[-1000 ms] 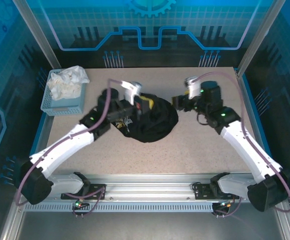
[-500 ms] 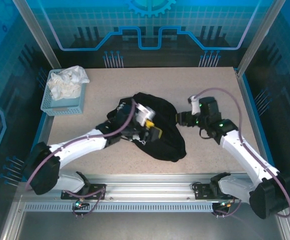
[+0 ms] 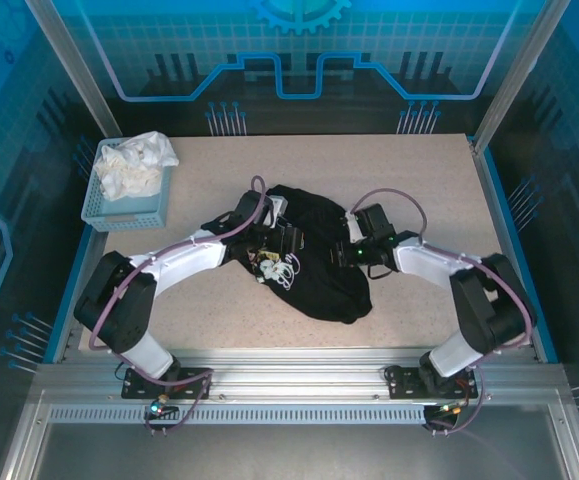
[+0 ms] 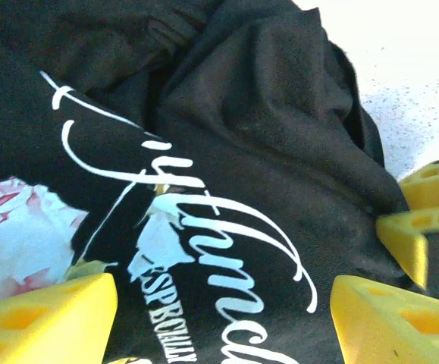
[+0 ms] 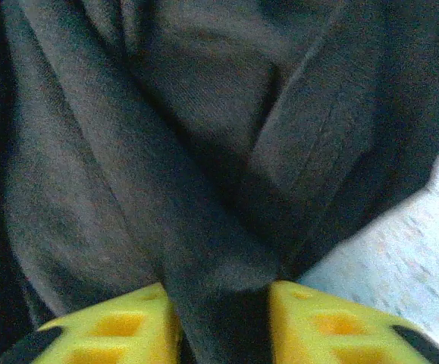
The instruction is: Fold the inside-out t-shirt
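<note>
The inside-out t-shirt (image 3: 321,272) lies crumpled in a black heap at the middle of the table, with its white lettering and pink print (image 4: 22,235) turned up on the left side. My left gripper (image 3: 282,244) hovers low over that print, and its yellow fingers (image 4: 48,317) stand wide apart and open with nothing pinched between them. At the heap's right edge my right gripper (image 3: 355,248) is down on the cloth. Its fingers (image 5: 113,326) are shut on a thick fold of the black fabric (image 5: 211,250).
A blue basket (image 3: 119,208) holding a white cloth (image 3: 137,165) stands at the table's back left. Bare speckled tabletop (image 3: 429,180) surrounds the shirt, and metal frame posts and the front rail (image 3: 299,385) border it.
My left gripper has opened and let go of the shirt, which dropped from a lifted bundle to a flatter heap. Both arms came down low, and the right gripper closed on a fold.
</note>
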{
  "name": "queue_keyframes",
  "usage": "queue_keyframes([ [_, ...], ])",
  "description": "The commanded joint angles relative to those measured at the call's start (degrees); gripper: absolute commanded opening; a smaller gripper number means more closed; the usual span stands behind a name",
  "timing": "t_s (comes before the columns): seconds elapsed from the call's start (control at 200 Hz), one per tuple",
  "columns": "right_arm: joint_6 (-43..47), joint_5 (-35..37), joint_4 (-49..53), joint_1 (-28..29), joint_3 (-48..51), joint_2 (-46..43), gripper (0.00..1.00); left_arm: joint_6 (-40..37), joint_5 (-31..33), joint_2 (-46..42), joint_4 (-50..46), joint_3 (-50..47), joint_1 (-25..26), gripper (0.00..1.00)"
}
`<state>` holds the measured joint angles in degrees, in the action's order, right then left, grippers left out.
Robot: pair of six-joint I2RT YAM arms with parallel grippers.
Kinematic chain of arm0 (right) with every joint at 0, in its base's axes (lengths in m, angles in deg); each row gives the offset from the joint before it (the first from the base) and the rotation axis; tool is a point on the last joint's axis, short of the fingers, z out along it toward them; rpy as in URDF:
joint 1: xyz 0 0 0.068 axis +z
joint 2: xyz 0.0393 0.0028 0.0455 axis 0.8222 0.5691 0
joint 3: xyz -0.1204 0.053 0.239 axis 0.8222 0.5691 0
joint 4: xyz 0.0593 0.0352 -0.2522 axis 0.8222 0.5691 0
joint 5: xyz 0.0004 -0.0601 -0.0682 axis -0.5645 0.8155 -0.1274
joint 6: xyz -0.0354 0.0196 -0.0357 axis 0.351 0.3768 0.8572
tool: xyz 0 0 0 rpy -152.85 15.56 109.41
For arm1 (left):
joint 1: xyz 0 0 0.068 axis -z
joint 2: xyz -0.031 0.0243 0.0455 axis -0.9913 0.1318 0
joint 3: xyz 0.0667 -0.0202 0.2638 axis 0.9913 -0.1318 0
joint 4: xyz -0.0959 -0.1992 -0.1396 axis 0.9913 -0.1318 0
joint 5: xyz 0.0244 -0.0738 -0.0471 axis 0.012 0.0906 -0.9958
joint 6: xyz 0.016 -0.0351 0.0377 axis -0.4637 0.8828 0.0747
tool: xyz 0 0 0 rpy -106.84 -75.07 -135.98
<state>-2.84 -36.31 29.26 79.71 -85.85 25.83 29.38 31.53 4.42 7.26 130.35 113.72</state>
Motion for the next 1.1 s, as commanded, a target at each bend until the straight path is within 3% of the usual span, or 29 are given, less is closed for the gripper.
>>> queue_keyframes([
  [0.0, 1.96, -3.96, -2.26, -0.37, -4.46, 0.44, 0.07, 0.09, 3.27, -2.07, -1.65, -0.86, 0.04, 0.76],
  [0.055, 3.65, -2.62, -0.61, -0.42, -4.51, -3.55, 0.02, -0.20, 4.33, -3.95, -1.34, -2.11, -0.08, 0.76],
  [0.155, 7.52, -2.78, 2.44, -0.28, -4.66, -12.57, 0.02, -0.20, 4.56, -7.98, 1.62, -5.36, -1.29, 0.78],
  [0.37, 12.36, -6.88, 5.34, -1.26, -5.38, -23.37, 0.00, 1.40, -2.83, -9.06, 6.41, -6.58, -2.64, 0.78],
  [0.675, 9.52, -8.21, 6.72, -5.60, -3.13, -23.51, 0.01, -0.89, -10.85, -4.62, 5.83, -2.64, -1.19, 0.79],
  [0.88, 5.59, -11.66, 7.16, -10.22, -4.00, -20.81, 0.02, -10.37, -6.83, -0.12, 3.79, 1.22, 5.34, 0.79],
  [0.99, 1.80, -11.31, 6.60, -13.35, -5.41, -17.87, 0.02, -9.65, -7.86, 4.64, 1.11, 4.01, 5.61, 0.71],
  [1.095, 1.51, -5.63, 7.07, -15.75, -8.20, -11.90, 0.07, -10.25, -13.96, 6.73, 4.15, 1.52, 6.60, 0.62],
])
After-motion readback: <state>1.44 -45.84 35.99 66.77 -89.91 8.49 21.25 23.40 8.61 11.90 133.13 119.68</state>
